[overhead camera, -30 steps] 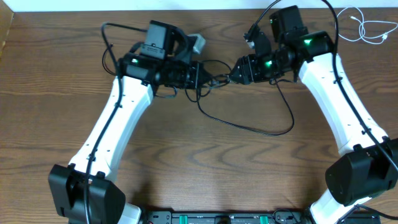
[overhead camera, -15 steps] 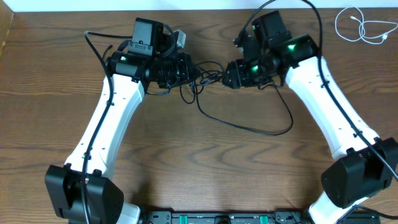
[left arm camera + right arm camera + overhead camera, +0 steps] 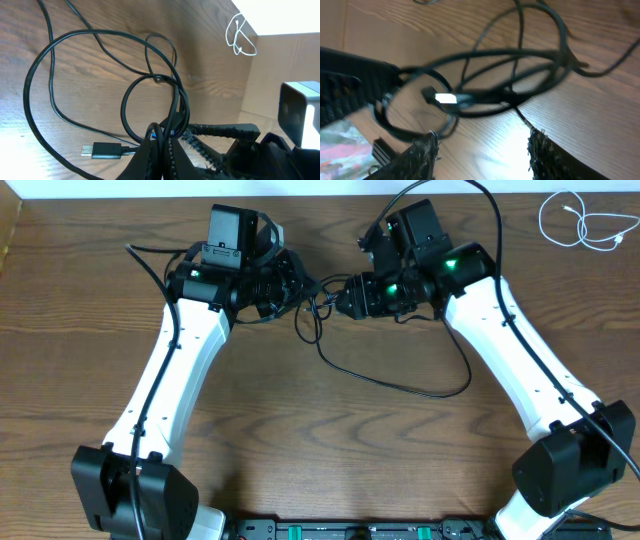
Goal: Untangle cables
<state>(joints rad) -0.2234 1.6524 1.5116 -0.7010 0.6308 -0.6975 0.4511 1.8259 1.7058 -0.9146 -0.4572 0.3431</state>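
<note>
A tangle of black cables (image 3: 322, 308) lies at the far middle of the table, one long loop (image 3: 440, 385) trailing toward the right. My left gripper (image 3: 303, 286) is shut on a black cable strand (image 3: 176, 107) that rises from its pinched fingertips (image 3: 150, 150); a loose plug (image 3: 102, 150) lies just left of them. My right gripper (image 3: 342, 294) faces it from the right, open, its fingers (image 3: 422, 155) astride bare wood, the knot and a plug (image 3: 444, 98) just ahead. A white cable (image 3: 580, 222) lies coiled at the far right corner.
The thick black arm wires (image 3: 150, 265) arc behind both wrists. The table's far edge (image 3: 320, 194) runs close behind the grippers. The wooden tabletop (image 3: 330, 450) stretches toward the near edge between the two arm bases.
Both grippers have shifted left, the left one also a little toward the far edge. The left one has dragged its black cable along, and the knot has moved with it.
</note>
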